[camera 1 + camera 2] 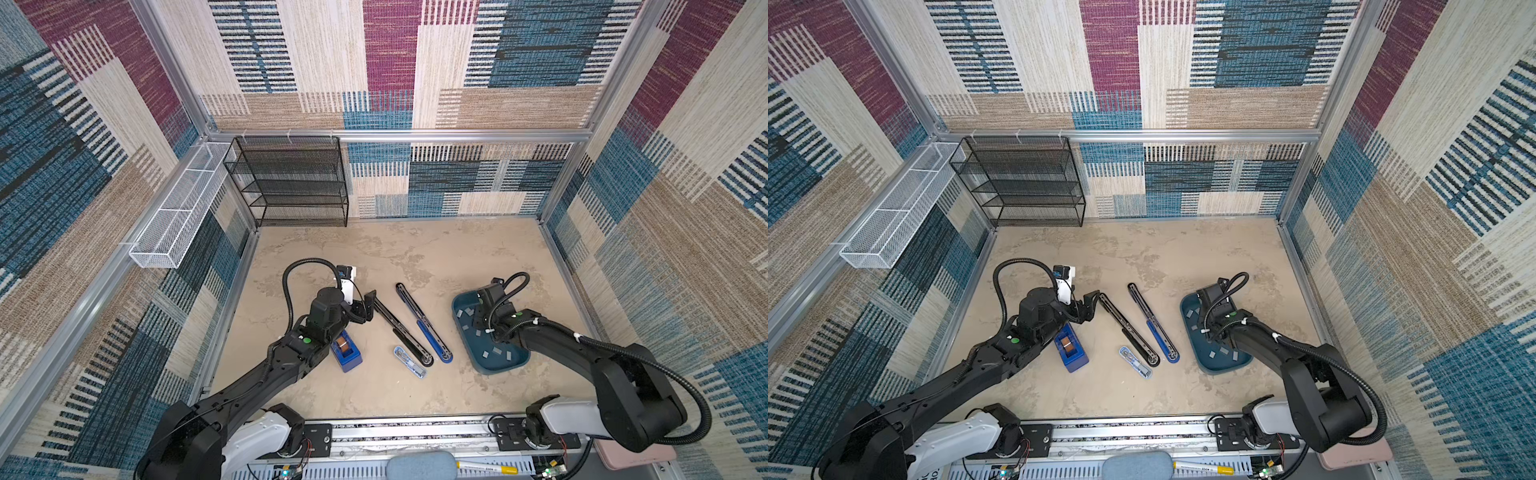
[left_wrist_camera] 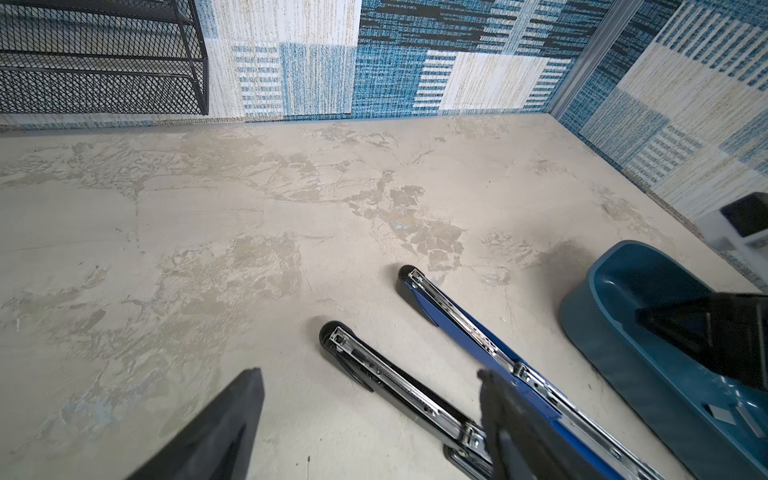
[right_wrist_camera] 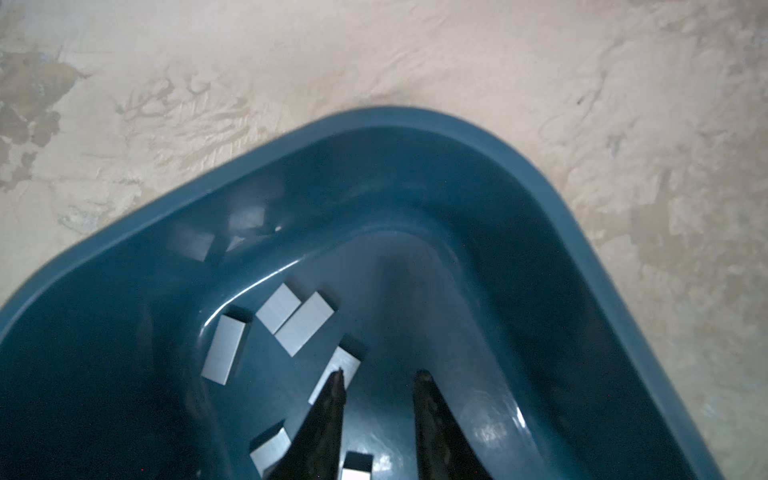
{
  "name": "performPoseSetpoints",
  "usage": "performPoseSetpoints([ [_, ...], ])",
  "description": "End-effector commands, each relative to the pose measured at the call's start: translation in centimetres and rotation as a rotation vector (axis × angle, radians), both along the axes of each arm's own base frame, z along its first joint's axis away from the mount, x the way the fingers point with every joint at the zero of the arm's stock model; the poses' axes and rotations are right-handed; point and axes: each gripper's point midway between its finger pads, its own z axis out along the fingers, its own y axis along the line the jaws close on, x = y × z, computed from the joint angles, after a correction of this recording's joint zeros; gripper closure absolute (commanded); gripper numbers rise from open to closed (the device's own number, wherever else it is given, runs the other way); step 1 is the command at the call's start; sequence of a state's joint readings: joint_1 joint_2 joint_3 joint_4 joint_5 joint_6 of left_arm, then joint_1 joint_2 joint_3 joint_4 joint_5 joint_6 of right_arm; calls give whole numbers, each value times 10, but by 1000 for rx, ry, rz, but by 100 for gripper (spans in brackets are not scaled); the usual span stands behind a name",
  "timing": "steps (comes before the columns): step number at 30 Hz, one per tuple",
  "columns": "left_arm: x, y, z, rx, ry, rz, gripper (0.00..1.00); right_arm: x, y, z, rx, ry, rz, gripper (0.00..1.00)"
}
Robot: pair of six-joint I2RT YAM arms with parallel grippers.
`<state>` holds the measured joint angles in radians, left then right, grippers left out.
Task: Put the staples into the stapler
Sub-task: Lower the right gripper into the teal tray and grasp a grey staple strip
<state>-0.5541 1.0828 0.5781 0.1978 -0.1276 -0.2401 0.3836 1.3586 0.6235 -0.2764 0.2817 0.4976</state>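
Both sets of jaws are released and empty. The right gripper [image 3: 380, 376] sits in a corner of the teal tray [image 3: 415, 120], with the staples [image 3: 305, 324] scattered right by one fingertip [image 3: 334, 395]. The left gripper [image 2: 370, 374] hovers at the black stapler's [image 2: 353, 349] end, mid-desk [image 1: 374, 249]. Blotchy beige top, patchwork walls [image 1: 390, 62].

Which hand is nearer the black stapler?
Left. The left hand is beside the far end of the black stapler; the right hand is down in the blue tray among staples.

Both top views look steeply down from high. Left wrist camera looks low, forward past the left gripper [image 2: 368, 371] jaws; right wrist, close, down past the right gripper [image 3: 380, 372] jaws. All share the dark teal plastic tray [image 3: 415, 118].
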Motion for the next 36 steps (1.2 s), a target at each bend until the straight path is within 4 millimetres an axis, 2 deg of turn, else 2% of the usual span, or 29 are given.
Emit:
performPoseSetpoints([
  [1,4,-1,9,-35,-26,14,15,11,9,4,39,-35,24,66],
  [13,4,-1,10,-33,-28,15,15,13,15,-8,37,17,53,61],
  [19,4,0,11,-31,-30,18,15,7,18,-8,73,44,47,61],
  [23,3,0,13,-37,-32,16,15,-2,15,-15,76,74,24,64],
  [36,1,1,16,-45,-39,15,15,0,14,-23,57,110,16,69],
])
